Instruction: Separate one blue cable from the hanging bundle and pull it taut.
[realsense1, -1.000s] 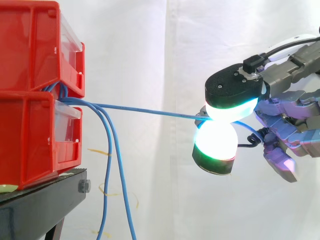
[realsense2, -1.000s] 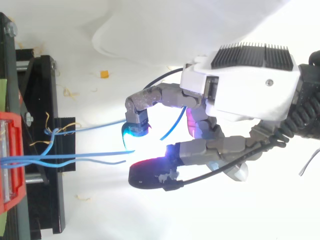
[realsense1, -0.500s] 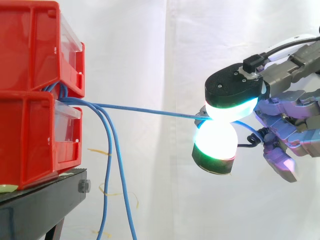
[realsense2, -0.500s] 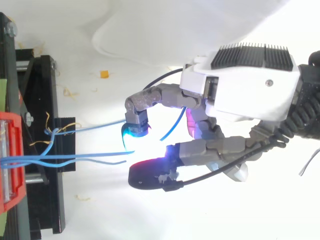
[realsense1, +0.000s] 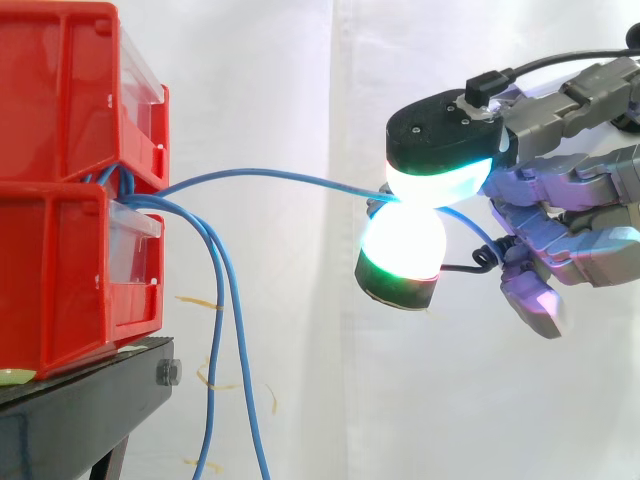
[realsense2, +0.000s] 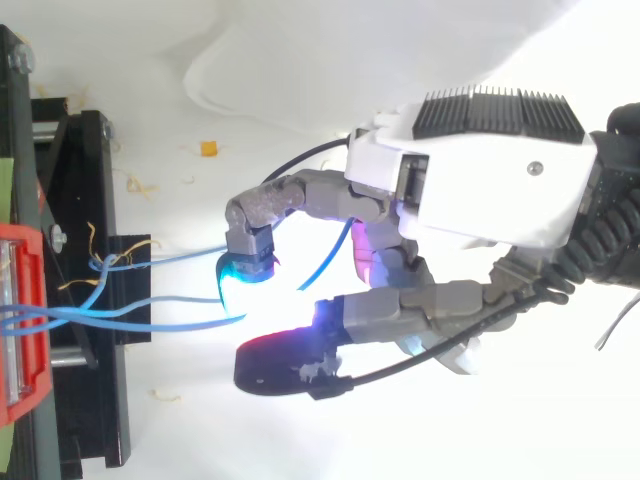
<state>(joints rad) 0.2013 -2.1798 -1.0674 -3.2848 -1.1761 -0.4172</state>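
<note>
Two stacked red bins (realsense1: 70, 180) sat on a black stand (realsense1: 90, 400). The robot hand (realsense1: 560, 230) pinched one blue cable (realsense1: 270, 175) between two glowing pads (realsense1: 435, 165). The cable arched across from between the bins, while the remaining bundle (realsense1: 215, 330) hung down.

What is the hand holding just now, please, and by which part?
One blue cable, pinched by the hand between fingertips, a little short of its loose end.

Bright all over. Big white glare from the glowing pads (realsense1: 403, 236) of the hand (realsense1: 572, 228), strongest from above. Soft grey shadows in the curtain (realsense1: 300, 90) folds.
</note>
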